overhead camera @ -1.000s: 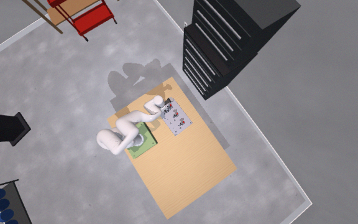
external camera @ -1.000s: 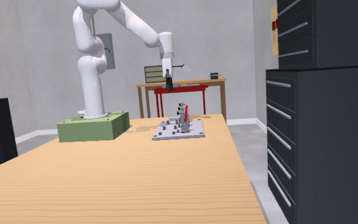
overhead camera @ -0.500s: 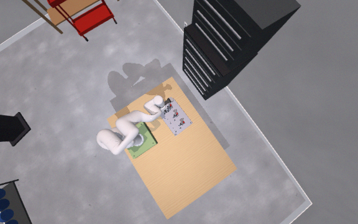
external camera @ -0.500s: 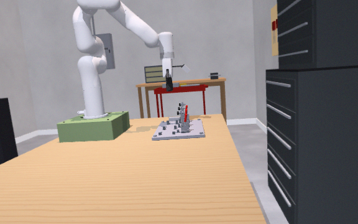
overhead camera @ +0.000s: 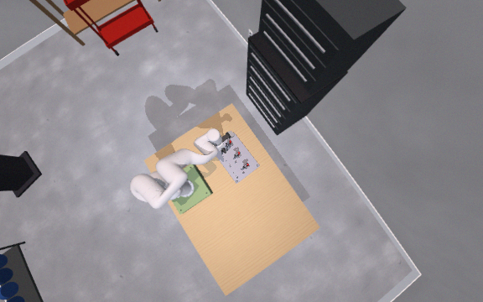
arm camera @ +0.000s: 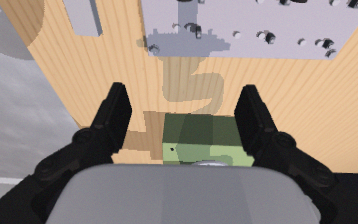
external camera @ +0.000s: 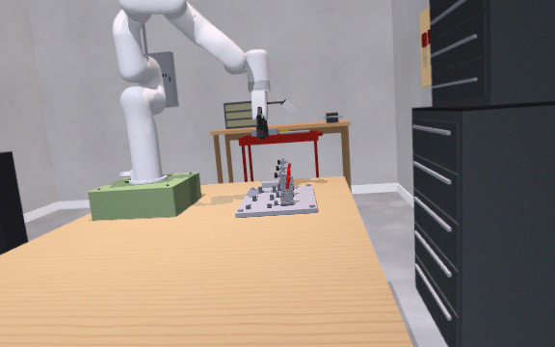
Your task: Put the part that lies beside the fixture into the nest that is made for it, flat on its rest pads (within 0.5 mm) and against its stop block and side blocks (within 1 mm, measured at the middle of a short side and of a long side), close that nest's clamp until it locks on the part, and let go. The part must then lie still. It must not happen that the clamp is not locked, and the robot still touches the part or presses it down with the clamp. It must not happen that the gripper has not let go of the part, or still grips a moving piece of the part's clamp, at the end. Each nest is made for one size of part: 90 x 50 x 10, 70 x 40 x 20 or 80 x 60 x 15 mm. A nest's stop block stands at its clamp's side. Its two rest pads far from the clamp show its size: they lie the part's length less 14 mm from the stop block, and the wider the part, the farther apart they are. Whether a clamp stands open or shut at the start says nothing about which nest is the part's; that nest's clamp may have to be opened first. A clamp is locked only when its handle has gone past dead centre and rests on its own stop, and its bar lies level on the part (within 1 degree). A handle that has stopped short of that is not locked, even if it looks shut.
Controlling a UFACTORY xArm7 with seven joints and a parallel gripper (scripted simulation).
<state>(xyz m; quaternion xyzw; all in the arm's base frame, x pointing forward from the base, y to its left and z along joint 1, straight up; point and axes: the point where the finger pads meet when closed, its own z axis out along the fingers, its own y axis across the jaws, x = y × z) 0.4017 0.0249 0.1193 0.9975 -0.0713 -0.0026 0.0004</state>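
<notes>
The fingers are released and spread wide, with nothing between them. They hang above the desk, well clear of its top.

The part, a plain grey block, lies on the desk just beside the far end of the fixture plate. It is outside the nests; the wrist view shows a strip of wood between block and plate, though the top edge of that view cuts the block off.

On the right part of the plate, three clamps stand in a row running from near to far, their red handles pointing up in the exterior view. Small pads and blocks dot the plate to their left. I cannot tell the size of each nest.

The white arm rises from a green base at the left of the desk and reaches right.
</notes>
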